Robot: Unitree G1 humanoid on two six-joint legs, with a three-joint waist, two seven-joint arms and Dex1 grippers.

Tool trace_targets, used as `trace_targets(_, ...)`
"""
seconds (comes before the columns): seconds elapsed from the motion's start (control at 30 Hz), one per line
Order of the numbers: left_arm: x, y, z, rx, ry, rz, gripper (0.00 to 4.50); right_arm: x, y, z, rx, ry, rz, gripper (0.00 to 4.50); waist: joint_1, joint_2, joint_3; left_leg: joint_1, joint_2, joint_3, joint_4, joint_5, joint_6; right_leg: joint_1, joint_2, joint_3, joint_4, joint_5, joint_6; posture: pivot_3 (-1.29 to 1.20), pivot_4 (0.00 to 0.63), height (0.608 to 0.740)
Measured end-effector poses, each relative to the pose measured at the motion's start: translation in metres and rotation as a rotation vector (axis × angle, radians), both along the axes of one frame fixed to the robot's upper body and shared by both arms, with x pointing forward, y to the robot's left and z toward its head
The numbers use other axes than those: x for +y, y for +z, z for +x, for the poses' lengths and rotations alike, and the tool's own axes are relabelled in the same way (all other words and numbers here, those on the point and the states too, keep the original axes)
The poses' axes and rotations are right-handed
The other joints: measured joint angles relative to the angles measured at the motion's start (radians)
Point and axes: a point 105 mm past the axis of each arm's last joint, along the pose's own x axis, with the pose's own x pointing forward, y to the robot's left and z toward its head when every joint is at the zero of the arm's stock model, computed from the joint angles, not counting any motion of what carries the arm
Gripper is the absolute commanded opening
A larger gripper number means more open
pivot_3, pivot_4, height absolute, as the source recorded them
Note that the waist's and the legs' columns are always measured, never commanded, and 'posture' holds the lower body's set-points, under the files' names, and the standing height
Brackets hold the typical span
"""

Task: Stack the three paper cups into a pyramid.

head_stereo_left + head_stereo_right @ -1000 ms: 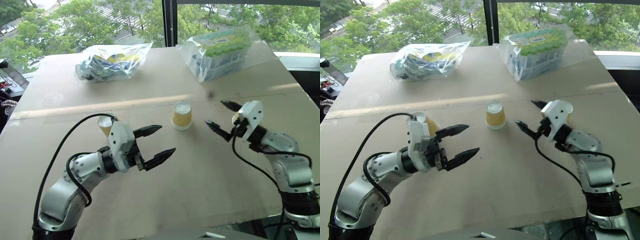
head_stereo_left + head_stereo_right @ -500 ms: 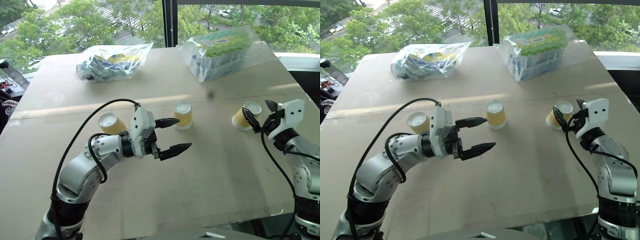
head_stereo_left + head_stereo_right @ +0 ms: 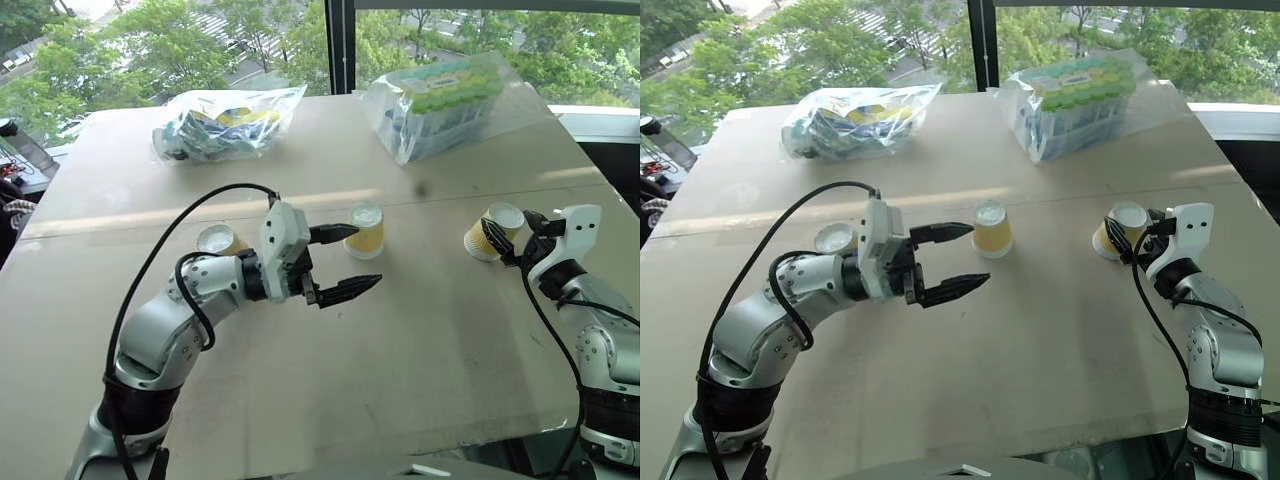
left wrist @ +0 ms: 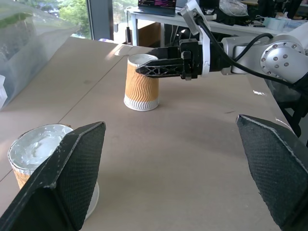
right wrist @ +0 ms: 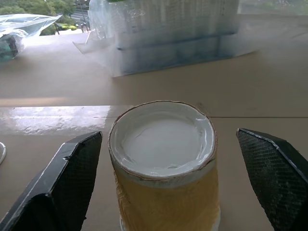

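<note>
Three yellow paper cups stand upside down on the table: the left cup (image 3: 216, 239), the middle cup (image 3: 365, 230) and the right cup (image 3: 492, 228). My left gripper (image 3: 980, 254) is open, pointing right, and its far finger tip is beside the middle cup (image 4: 42, 155). Its arm partly hides the left cup. My right gripper (image 3: 508, 232) is open at the right cup (image 5: 163, 163), which stands just ahead between its fingers (image 5: 62, 187). The left wrist view shows the right cup (image 4: 142, 82) with a right gripper finger crossing in front of it. No cup is held.
Two clear plastic bags of packaged goods lie at the table's far side, one at the left (image 3: 225, 122) and one at the right (image 3: 445, 100). The table's right edge (image 3: 612, 190) is close to my right arm. A window is behind the table.
My right gripper swung right and down, uncovering the right cup, and now faces it. My left gripper moved forward and right, up to the middle cup. The cups stayed put.
</note>
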Motion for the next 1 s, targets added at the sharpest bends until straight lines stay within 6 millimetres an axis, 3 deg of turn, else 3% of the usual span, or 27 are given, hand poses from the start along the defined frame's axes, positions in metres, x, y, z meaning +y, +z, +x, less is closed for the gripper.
trace_targets(0.1,0.000,0.001,0.001,-0.004,0.003,0.001,4.50,-0.001,-0.001,0.000,-0.001,-0.003,0.001,3.57,0.000,0.000,0.000,0.000,0.000,0.000,0.000,0.000,0.000,0.000,0.000,0.000,0.000,0.000,0.000,0.00,0.150,0.740)
trace_targets(0.2,0.001,0.001,0.002,-0.003,0.009,0.001,4.50,0.000,-0.003,0.001,0.001,-0.002,-0.002,2.18,0.000,0.000,0.000,0.000,0.000,0.000,0.000,0.000,0.000,0.000,0.000,0.000,0.000,0.000,0.000,0.00,0.150,0.740)
trace_targets(0.23,0.001,0.000,0.003,-0.001,0.011,0.001,4.50,0.001,-0.002,0.001,-0.004,0.000,-0.003,2.07,0.000,0.000,0.000,0.000,0.000,0.000,0.000,0.000,0.000,0.000,0.000,0.000,0.000,0.000,0.000,0.00,0.150,0.740)
trace_targets(0.47,0.008,-0.004,0.005,0.018,0.055,-0.003,4.50,0.009,-0.002,0.003,-0.008,0.029,-0.017,2.07,-0.007,0.000,0.000,0.000,0.000,0.000,0.000,0.000,0.000,0.000,0.000,0.000,0.000,0.000,0.000,0.00,0.150,0.740)
trace_targets(0.57,0.020,-0.021,0.002,0.060,0.137,0.007,4.50,0.032,-0.001,0.006,-0.004,0.101,-0.007,2.07,-0.016,0.000,0.000,0.000,0.000,0.000,0.000,0.000,0.000,0.000,0.000,0.001,0.001,0.000,0.000,0.00,0.150,0.740)
trace_targets(0.7,0.035,-0.048,-0.004,0.087,0.262,0.022,4.50,0.084,0.003,0.009,0.010,0.265,0.042,2.07,-0.015,0.000,0.000,0.000,0.000,0.000,0.000,0.000,0.000,0.000,0.000,0.000,0.000,0.000,0.000,0.00,0.150,0.740)
trace_targets(0.83,0.041,-0.051,-0.004,0.046,0.324,0.006,4.50,0.109,0.001,0.010,0.026,0.339,0.036,2.07,0.009,0.000,0.000,0.000,0.000,-0.001,0.001,0.000,0.000,0.000,0.000,-0.001,0.000,0.000,0.000,0.00,0.150,0.740)
trace_targets(1.0,0.044,-0.053,-0.006,0.030,0.367,-0.020,4.50,0.126,0.000,0.012,0.033,0.380,0.018,2.07,0.011,0.000,0.000,0.000,0.000,-0.001,0.000,0.000,0.000,-0.001,0.000,-0.001,0.000,0.000,0.000,0.00,0.150,0.740)
